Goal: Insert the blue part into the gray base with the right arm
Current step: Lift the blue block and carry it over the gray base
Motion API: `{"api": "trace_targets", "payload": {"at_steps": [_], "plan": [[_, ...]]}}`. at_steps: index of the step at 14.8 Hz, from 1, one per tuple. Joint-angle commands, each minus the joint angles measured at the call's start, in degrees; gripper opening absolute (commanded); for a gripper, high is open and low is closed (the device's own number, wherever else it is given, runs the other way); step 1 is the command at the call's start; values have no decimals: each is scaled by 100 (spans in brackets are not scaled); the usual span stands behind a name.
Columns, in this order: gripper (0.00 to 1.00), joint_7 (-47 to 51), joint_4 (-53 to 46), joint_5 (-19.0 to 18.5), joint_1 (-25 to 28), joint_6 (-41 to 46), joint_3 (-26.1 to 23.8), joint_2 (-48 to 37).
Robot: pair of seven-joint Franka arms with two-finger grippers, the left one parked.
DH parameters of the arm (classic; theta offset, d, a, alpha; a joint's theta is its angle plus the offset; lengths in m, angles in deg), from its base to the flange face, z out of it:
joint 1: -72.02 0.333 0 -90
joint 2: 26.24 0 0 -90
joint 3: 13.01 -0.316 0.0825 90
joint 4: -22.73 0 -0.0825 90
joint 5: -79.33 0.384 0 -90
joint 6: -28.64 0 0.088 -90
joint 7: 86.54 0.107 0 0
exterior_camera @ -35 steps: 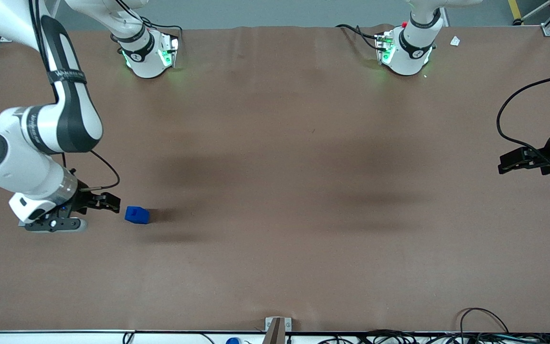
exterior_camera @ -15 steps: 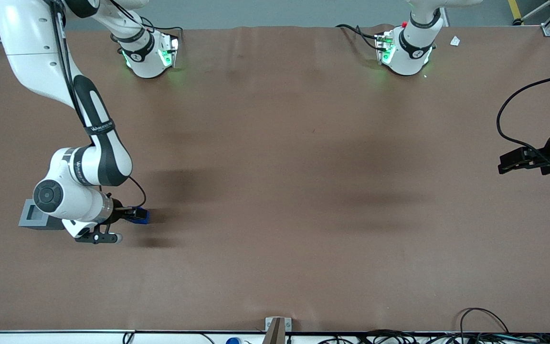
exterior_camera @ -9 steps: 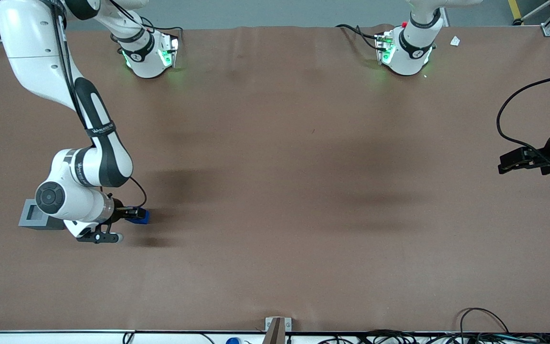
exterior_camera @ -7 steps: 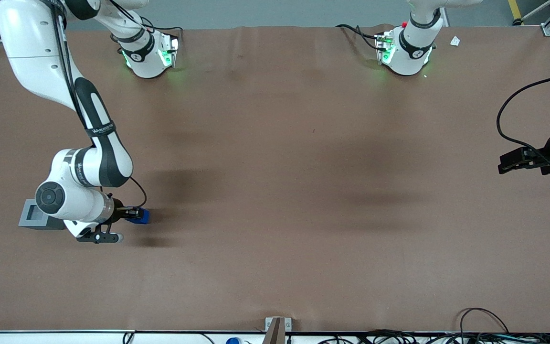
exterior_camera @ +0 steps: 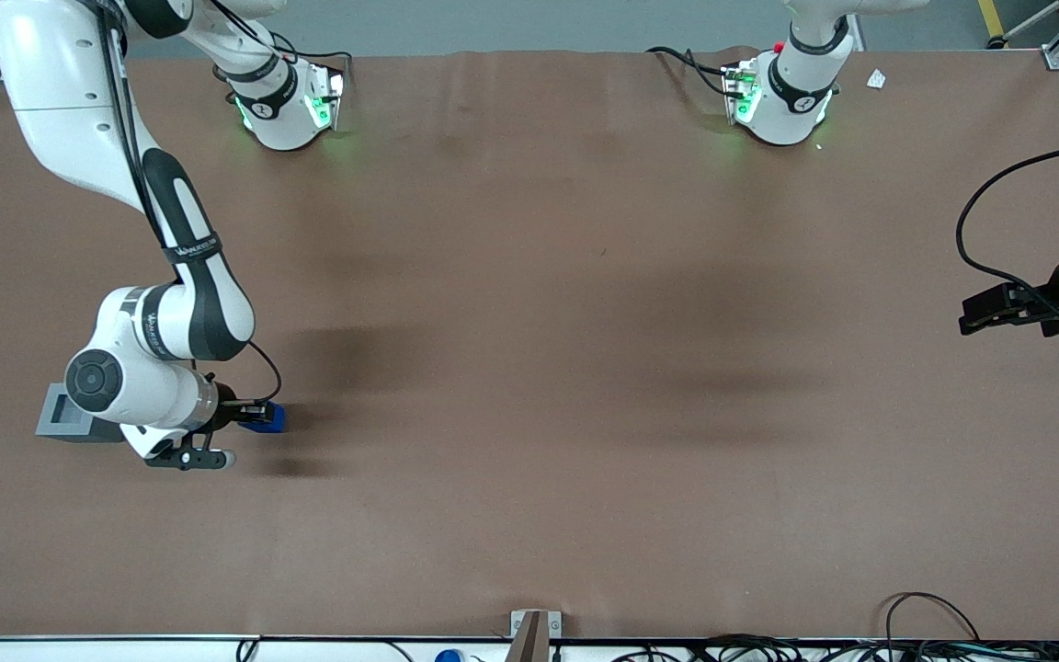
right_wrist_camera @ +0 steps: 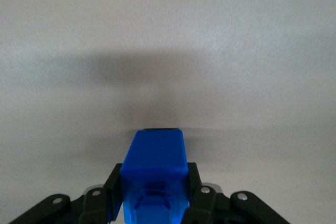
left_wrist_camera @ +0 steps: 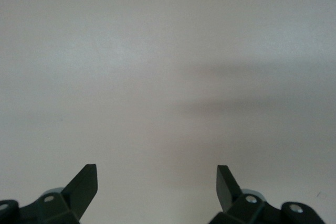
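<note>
My right arm's gripper is shut on the blue part, low over the brown table near the working arm's end. In the right wrist view the blue part sits clamped between the two black fingers, its bright-blue block sticking out past the fingertips. The gray base stands on the table beside the gripper, closer to the table's end; my white wrist covers part of it, and its square recess shows on top.
The brown table mat stretches wide toward the parked arm's end. Two arm bases stand at the table's back edge. Cables and a small bracket lie along the front edge.
The gripper moved onto the blue part and closed on it. In the last second the wrist and blue part shifted only slightly.
</note>
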Motion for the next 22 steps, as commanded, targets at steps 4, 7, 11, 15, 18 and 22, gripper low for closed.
{"api": "trace_targets", "payload": {"at_steps": [4, 7, 11, 15, 18, 22], "plan": [[24, -14, -346, -5, -435, 689, 18, -516], [24, -23, -742, -23, -743, 1147, 18, -525], [24, -216, -787, -295, -1121, 1183, 9, -709], [24, -778, -787, -295, -1569, 1262, 9, -771], [24, -1304, -787, -304, -1815, 1262, 9, -753], [23, -1816, -795, -523, -2079, 1245, 9, -727]]}}
